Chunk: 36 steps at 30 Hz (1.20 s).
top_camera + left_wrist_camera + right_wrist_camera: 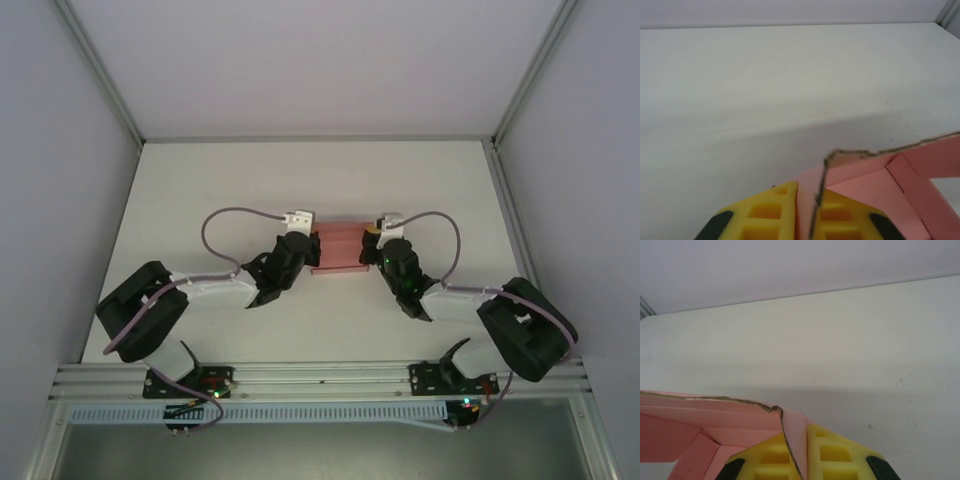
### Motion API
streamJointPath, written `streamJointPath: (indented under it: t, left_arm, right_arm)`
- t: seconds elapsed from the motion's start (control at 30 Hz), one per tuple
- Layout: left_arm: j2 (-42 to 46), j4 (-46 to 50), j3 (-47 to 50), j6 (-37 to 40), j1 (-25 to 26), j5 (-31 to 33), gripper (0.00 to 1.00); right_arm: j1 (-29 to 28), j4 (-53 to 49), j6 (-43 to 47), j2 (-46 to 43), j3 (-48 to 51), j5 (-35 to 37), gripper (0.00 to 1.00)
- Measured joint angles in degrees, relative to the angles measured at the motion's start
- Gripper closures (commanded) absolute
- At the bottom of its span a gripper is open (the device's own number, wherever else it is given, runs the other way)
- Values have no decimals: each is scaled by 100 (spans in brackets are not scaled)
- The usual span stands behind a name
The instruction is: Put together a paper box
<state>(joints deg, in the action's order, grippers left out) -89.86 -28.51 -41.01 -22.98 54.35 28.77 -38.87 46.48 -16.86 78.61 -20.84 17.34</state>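
1. Nearest, the two arms reach in from the near side of the box (pixel 342 246), one toward each of its ends, with their wrists angled inward.
2. The left tool (pixel 308 246) is at the box's left end, pressed together on a thin wall of card. In the left wrist view the card's rough edge runs straight between the yellow pads (pixel 767 217), and the pink inside of the box opens to the right of them.
3. The right tool (pixel 377 248) pinches the box's right end in the same way. In its wrist view the wall stands between the pads (pixel 835 452), and the folded inner corner lies to the left.
4. The box is held at mid-surface (pixel 200 180) between the tools. Its long axis runs left to right, from one tool to the other. Walls are raised at both ends, and the open side seems to face upward. I cannot tell whether the box rests on the surface or hangs above it.
5. The box looks like thin card, so I judge it very light and floppy across its panels, and stiff only along creases and folded corners. The best hold is probably on an end wall close to a corner, with a gentle pinch. A hard squeeze could dent it. If the tools pulled apart or twisted against each other, the card could buckle or tear, and smooth card may also slip between the pads.
6. Beyond the box, bare white surface runs to the back wall.
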Motion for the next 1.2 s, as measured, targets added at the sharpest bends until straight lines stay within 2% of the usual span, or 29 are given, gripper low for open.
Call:
streamJointPath:
  t: [0.03, 0.1, 0.2, 0.27, 0.3, 0.33, 0.57, 0.77, 0.87, 0.97, 1.03, 1.2]
  left_arm:
    - [20, -24, 55, 35, 61, 2, 81]
    - [42, -7, 151, 83, 221, 39, 74]
    - [87, 221, 168, 74, 369, 83, 54]
    - [197, 446, 164, 68, 442, 92, 33]
    - [267, 588, 144, 72, 476, 116, 19]
    - [339, 730, 114, 79, 503, 131, 0]
    - [925, 2050, -396, -254, 748, 192, 0]
    - [1078, 3624, -1598, -962, 1069, 164, 0]
    - [1078, 4299, -2153, -1471, 1075, 153, 0]
    - [1126, 4745, -2385, -1915, 772, -13, 0]
    - [1213, 4913, -2350, -2164, 391, -225, 1]
    - [1368, 4658, -1779, -2476, -638, -1163, 0]
  right_arm:
    - [-2, 153, 61, -55, 153, -22, 100]
    - [-4, 439, 157, -175, 450, -111, 100]
    - [-20, 603, 260, -385, 728, -216, 100]
    - [-59, 566, 326, -492, 787, -240, 100]
    - [-90, 522, 365, -529, 791, -238, 100]
    - [-125, 450, 393, -579, 791, -227, 100]
    - [-407, -299, 535, -1082, 776, 103, 100]
    - [-634, -525, 538, -1198, 782, 411, 100]
    - [-732, -575, 540, -1209, 782, 555, 100]
    - [-850, -673, 595, -1259, 782, 704, 100]
    - [-927, -743, 627, -1298, 782, 796, 100]
    - [-1021, -820, 640, -1309, 782, 953, 100]
